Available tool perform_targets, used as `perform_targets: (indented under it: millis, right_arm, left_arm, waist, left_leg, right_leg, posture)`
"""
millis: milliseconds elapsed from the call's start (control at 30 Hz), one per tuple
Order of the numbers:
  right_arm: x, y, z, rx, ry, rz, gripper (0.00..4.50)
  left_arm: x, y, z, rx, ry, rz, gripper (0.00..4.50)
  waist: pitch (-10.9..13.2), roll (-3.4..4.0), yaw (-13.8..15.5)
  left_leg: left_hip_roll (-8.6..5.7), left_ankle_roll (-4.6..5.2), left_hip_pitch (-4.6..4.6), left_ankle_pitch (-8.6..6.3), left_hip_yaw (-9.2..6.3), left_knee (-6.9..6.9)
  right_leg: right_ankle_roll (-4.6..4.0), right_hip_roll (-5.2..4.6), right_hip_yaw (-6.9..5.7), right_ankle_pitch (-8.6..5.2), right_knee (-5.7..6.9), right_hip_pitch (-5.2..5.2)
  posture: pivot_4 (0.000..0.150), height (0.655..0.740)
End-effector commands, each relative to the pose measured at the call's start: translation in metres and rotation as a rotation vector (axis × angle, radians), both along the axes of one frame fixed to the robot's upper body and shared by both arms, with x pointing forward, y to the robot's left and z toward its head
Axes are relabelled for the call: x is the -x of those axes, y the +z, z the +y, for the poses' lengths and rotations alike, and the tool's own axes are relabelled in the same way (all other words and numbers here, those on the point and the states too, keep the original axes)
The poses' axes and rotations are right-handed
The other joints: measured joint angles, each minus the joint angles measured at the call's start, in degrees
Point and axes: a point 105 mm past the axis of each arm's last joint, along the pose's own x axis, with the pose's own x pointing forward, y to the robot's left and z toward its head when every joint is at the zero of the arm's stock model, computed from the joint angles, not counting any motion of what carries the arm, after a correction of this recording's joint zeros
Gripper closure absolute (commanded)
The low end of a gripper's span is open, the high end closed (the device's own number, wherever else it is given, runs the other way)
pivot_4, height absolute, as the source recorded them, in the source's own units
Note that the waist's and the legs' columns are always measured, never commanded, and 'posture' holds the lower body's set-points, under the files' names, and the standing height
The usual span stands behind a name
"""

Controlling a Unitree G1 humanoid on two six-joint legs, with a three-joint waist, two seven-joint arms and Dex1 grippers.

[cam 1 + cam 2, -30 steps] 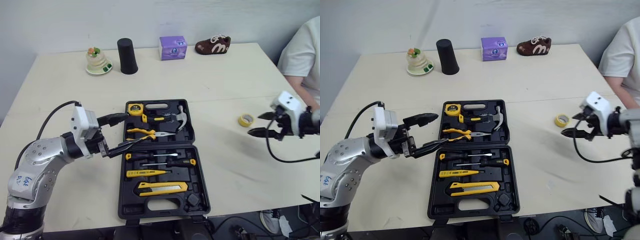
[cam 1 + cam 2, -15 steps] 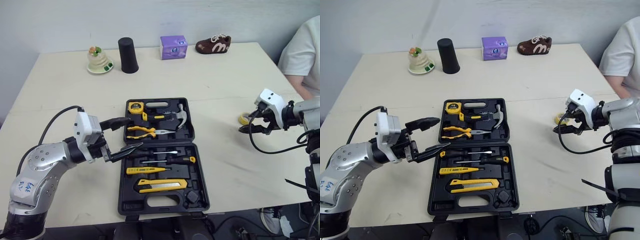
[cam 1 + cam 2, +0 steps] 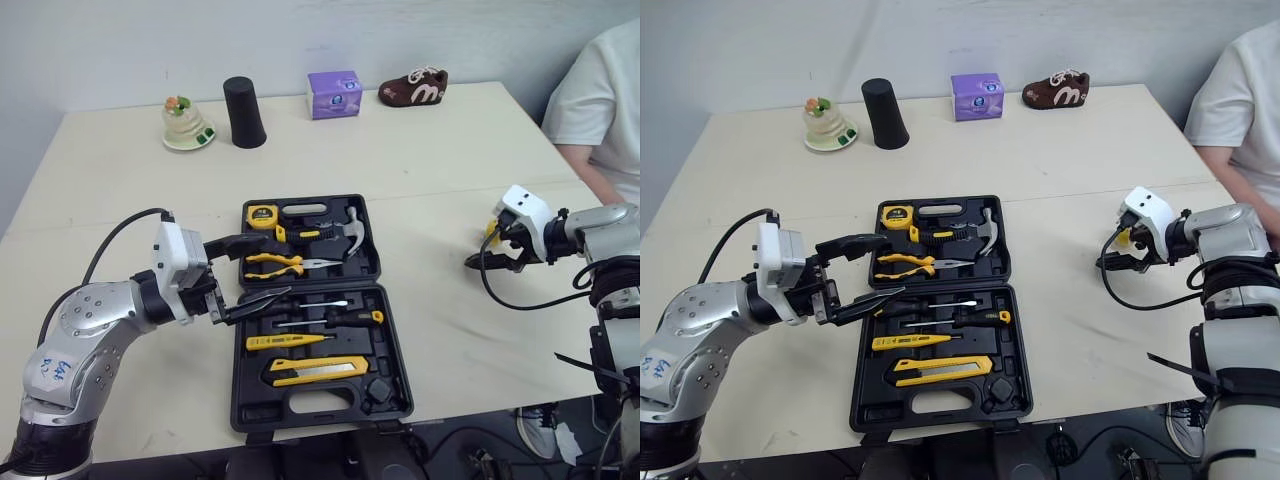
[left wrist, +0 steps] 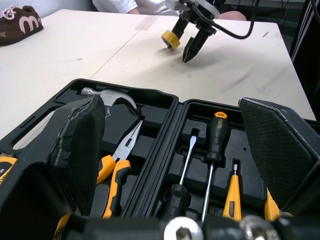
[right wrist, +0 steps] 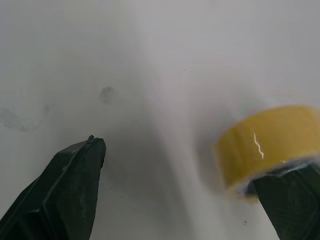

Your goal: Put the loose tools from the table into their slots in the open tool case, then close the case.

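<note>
Because the yellow tape roll [image 5: 270, 145] is a small, stiff ring, probably light and slick on its outer face, a sideways nudge would likely send it skidding. The surer hold looks to be one finger through the hole and one outside. It sits on the counter [image 3: 420, 160], well to the right of the open tool case [image 3: 246, 398], against one finger of the right pincer [image 5: 180, 167], whose jaws stand wide apart (nothing gripped yet). The left pincer [image 3: 272, 266], also spread and empty, hovers at the case's left edge.
</note>
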Motion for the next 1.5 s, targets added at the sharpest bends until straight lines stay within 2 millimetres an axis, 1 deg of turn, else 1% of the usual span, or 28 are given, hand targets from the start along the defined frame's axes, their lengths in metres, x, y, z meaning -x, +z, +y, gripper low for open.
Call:
perform_targets:
  millis: [33, 67, 167, 200, 267, 367, 400, 500, 633, 700, 767, 900, 933, 1000, 1100, 1233, 1300, 1367, 1433, 1500]
  right_arm:
    - [-0.003, 0.007, 0.0, 0.01, -0.001, -0.029, 0.0]
    - [-0.004, 0.007, 0.0, 0.01, -0.001, -0.027, 0.0]
    - [-0.006, 0.007, 0.001, 0.016, -0.006, -0.039, 0.86]
    - [-0.006, 0.007, 0.001, 0.015, -0.005, -0.039, 1.32]
    - [-0.007, 0.009, 0.001, 0.014, -0.003, -0.044, 2.38]
    - [-0.006, 0.014, 0.0, 0.024, 0.012, -0.056, 4.06]
    - [-0.006, 0.017, 0.0, 0.03, 0.025, -0.06, 4.47]
    - [-0.003, 0.025, 0.002, 0.05, 0.089, -0.067, 4.47]
    - [0.007, 0.041, 0.016, 0.061, 0.239, -0.06, 4.47]
    - [0.025, 0.049, 0.034, 0.043, 0.374, 0.003, 4.47]
    - [0.051, 0.048, 0.049, 0.055, 0.469, 0.081, 4.47]
    - [0.108, 0.029, 0.073, 0.095, 0.608, 0.258, 4.47]
    - [0.119, 0.024, 0.079, 0.106, 0.642, 0.284, 4.47]
    - [0.129, 0.016, 0.088, 0.118, 0.672, 0.299, 4.47]
    - [0.13, 0.002, 0.089, 0.195, 0.684, 0.272, 4.47]
    - [0.123, -0.011, 0.085, 0.251, 0.667, 0.255, 4.47]
    - [0.121, -0.015, 0.084, 0.272, 0.676, 0.251, 4.47]
    - [0.119, -0.015, 0.088, 0.267, 0.69, 0.234, 4.47]
    - [0.119, -0.015, 0.087, 0.286, 0.706, 0.243, 4.47]
    - [0.119, -0.015, 0.085, 0.292, 0.701, 0.257, 3.52]
  left_arm:
    - [0.005, 0.007, -0.004, -0.014, -0.018, -0.045, 0.06]
    - [0.005, 0.007, -0.004, -0.014, -0.019, -0.045, 0.06]
    - [0.005, 0.007, -0.005, -0.013, -0.019, -0.045, 0.0]
    - [0.005, 0.007, -0.005, -0.012, -0.019, -0.045, 0.0]
    - [0.004, 0.007, -0.005, -0.012, -0.019, -0.046, 0.0]
    - [0.004, 0.007, -0.005, -0.013, -0.019, -0.046, 0.0]
    - [0.004, 0.007, -0.005, -0.013, -0.021, -0.046, 0.0]
    - [0.004, 0.006, -0.007, -0.015, -0.034, -0.045, 0.0]
    - [0.005, 0.005, -0.01, -0.03, -0.066, -0.047, 0.0]
    - [0.007, 0.002, -0.012, -0.052, -0.096, -0.047, 0.0]
    - [0.008, 0.001, -0.013, -0.066, -0.119, -0.045, 0.0]
    - [0.014, -0.002, -0.017, -0.079, -0.17, -0.039, 0.0]
    - [0.016, -0.002, -0.017, -0.086, -0.184, -0.038, 0.0]
    - [0.019, -0.006, -0.017, -0.102, -0.199, -0.023, 0.0]
    - [0.025, -0.012, -0.017, -0.121, -0.229, 0.01, 0.0]
    - [0.027, -0.015, -0.018, -0.127, -0.237, 0.013, 0.0]
    - [0.029, -0.017, -0.02, -0.134, -0.247, 0.013, 0.0]
    - [0.031, -0.018, -0.022, -0.133, -0.252, 0.014, 0.0]
    - [0.031, -0.018, -0.024, -0.131, -0.252, 0.013, 0.0]
    - [0.03, -0.018, -0.025, -0.128, -0.252, 0.011, 0.0]
  waist:
    - [0.0, -0.01, 0.0]
    - [0.0, -0.01, 0.0]
    - [0.0, -0.01, -0.1]
    - [0.0, -0.01, -0.1]
    - [0.0, -0.01, -0.1]
    - [0.0, -0.01, -0.1]
    - [0.0, -0.01, -0.1]
    - [0.0, 0.0, 0.0]
    - [0.0, 0.03, 0.0]
    - [0.0, 0.04, 0.1]
    - [0.0, 0.04, 0.4]
    - [0.1, 0.03, 1.1]
    - [0.1, 0.02, 1.3]
    - [0.1, -0.05, 1.2]
    - [0.1, -0.08, 1.1]
    - [0.2, -0.19, 1.5]
    - [0.2, -0.2, 1.6]
    - [0.2, -0.21, 1.6]
    - [0.2, -0.21, 1.6]
    - [0.2, -0.21, 1.7]
  left_leg:
    - [0.0, 0.0, 0.0, 0.0, 0.0, 0.0]
    - [0.0, 0.0, -0.01, 0.0, 0.0, 0.0]
    - [0.01, 0.0, 0.0, 0.0, 0.0, 0.03]
    - [0.01, 0.0, 0.01, 0.0, 0.0, 0.05]
    - [0.01, 0.0, 0.01, 0.0, 0.0, 0.09]
    - [0.0, 0.0, 0.0, 0.0, 0.0, 0.12]
    - [0.0, 0.0, 0.0, 0.0, 0.0, 0.12]
    - [0.0, 0.0, 0.0, 0.0, -0.01, 0.1]
    - [0.0, 0.0, 0.0, 0.0, -0.01, 0.07]
    - [0.01, 0.0, -0.01, 0.0, -0.01, 0.07]
    - [0.03, -0.01, -0.02, 0.0, -0.1, 0.03]
    - [0.05, -0.06, -0.05, -0.03, -0.2, -0.07]
    - [0.04, -0.07, -0.07, -0.04, -0.2, -0.09]
    - [0.04, -0.06, -0.05, -0.05, -0.19, -0.08]
    - [0.02, -0.03, -0.04, -0.04, -0.17, -0.03]
    - [0.0, 0.02, -0.04, -0.02, -0.17, 0.0]
    - [0.0, 0.03, -0.04, -0.03, -0.17, 0.01]
    - [0.0, 0.04, -0.05, -0.03, -0.17, 0.0]
    - [0.01, 0.06, -0.05, -0.05, -0.17, -0.01]
    - [0.02, 0.06, -0.05, -0.05, -0.17, -0.03]
  right_leg:
    - [0.0, 0.0, 0.0, 0.0, -0.01, 0.0]
    - [0.0, 0.0, 0.0, 0.0, -0.01, 0.0]
    - [0.0, 0.01, 0.0, 0.0, 0.01, 0.0]
    - [0.0, 0.01, 0.0, 0.0, 0.04, 0.0]
    - [0.01, 0.01, 0.0, 0.0, 0.08, 0.0]
    - [0.02, -0.01, 0.01, 0.01, 0.08, 0.01]
    - [0.02, -0.01, 0.01, 0.01, 0.07, 0.01]
    - [0.02, 0.0, 0.0, 0.01, 0.07, 0.01]
    - [0.02, 0.01, 0.0, 0.01, 0.06, 0.01]
    - [0.02, 0.01, 0.0, 0.01, 0.06, 0.01]
    - [0.02, 0.02, -0.05, 0.01, 0.04, 0.0]
    - [-0.03, 0.0, -0.12, -0.04, -0.05, -0.01]
    - [-0.04, -0.02, -0.11, -0.04, -0.07, -0.03]
    - [-0.04, -0.02, -0.1, -0.04, -0.09, 0.0]
    - [-0.03, -0.03, -0.09, -0.03, -0.06, 0.0]
    - [-0.05, -0.05, -0.1, -0.03, -0.06, 0.0]
    - [-0.06, -0.05, -0.1, -0.04, -0.06, 0.0]
    - [-0.08, -0.04, -0.11, -0.04, -0.07, -0.01]
    - [-0.1, -0.03, -0.1, -0.06, -0.08, -0.01]
    - [-0.1, -0.02, -0.11, -0.06, -0.08, -0.01]
  posture:
    - [0.15, 0.74]
    - [0.15, 0.74]
    - [0.15, 0.74]
    - [0.15, 0.74]
    - [0.15, 0.74]
    - [0.15, 0.74]
    - [0.15, 0.74]
    - [0.15, 0.74]
    - [0.15, 0.74]
    - [0.15, 0.74]
    - [0.15, 0.74]
    - [0.15, 0.74]
    - [0.15, 0.74]
    - [0.15, 0.74]
    - [0.15, 0.74]
    - [0.15, 0.74]
    - [0.15, 0.74]
    - [0.15, 0.74]
    - [0.15, 0.74]
    - [0.15, 0.74]
